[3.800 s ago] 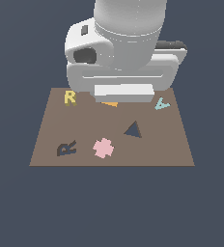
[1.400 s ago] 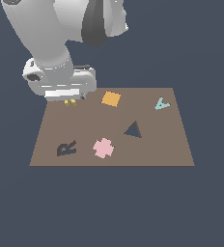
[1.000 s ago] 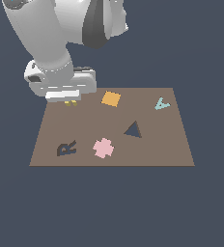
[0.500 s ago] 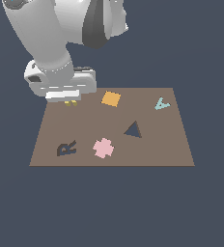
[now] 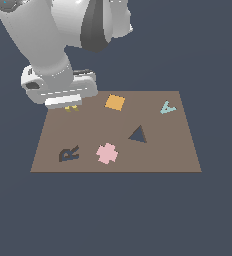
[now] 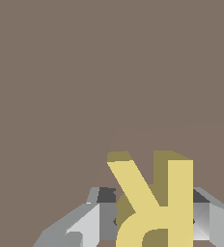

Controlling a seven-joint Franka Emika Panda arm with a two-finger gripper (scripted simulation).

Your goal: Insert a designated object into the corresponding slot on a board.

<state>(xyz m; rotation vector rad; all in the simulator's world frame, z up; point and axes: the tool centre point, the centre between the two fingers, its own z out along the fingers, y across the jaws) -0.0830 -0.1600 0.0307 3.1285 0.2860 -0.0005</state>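
Note:
The yellow letter R (image 6: 155, 193) sits between my fingers (image 6: 100, 214) in the wrist view, and both pads touch its sides. In the exterior view only small yellow bits (image 5: 68, 108) show under the hand. My gripper (image 5: 71, 106) (image 6: 155, 214) is shut on it, low over the far corner of the brown board (image 5: 163, 150) at the exterior view's left. Whether the letter is off the board's surface I cannot tell. The dark R-shaped slot (image 5: 69, 153) lies tilted near the board's near edge at the exterior view's left, apart from the gripper.
An orange square (image 5: 115, 102) lies on the board just to the exterior view's right of the hand. A teal letter A (image 5: 167, 107) is at the far right. A pink cross piece (image 5: 107, 153) lies beside the slot. A dark triangular recess (image 5: 137, 134) is mid-board.
Since the oldest frame the arm has swung from the board's far middle to the far left corner, covering the yellow R. Over the last 1.4 s the hand has moved slightly to the exterior view's left.

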